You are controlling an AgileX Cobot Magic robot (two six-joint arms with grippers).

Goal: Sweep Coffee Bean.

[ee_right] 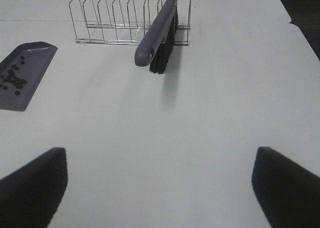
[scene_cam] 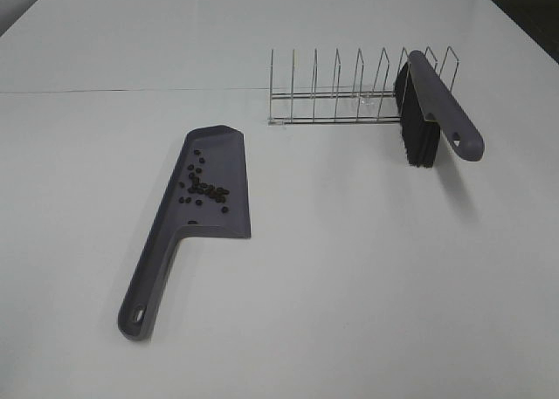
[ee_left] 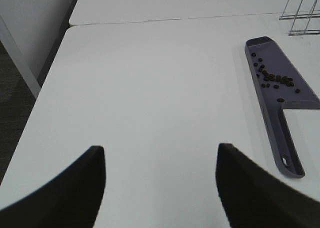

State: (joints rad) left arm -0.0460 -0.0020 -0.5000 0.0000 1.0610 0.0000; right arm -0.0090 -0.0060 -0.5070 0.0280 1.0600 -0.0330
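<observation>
Beans, the coffee bean (scene_cam: 203,188) cluster, already lie inside the pan of the grey dustpan (scene_cam: 212,185), which rests flat on the white table (scene_cam: 367,268) at the left, its handle pointing to the near side. I see no loose bean on the table around it, so I judge the sweeping part finished or almost finished. The brush (scene_cam: 428,111) stands in the wire rack (scene_cam: 336,93) at the far right, bristles down, well apart from the dustpan. What may remain is only to put the dustpan away, if the task asks this. The left gripper (ee_left: 160,188) and the right gripper (ee_right: 160,188) both hover above bare table the left part open, the right open wide, holding nothing. Nothing stands between either gripper and the dustpan.
</observation>
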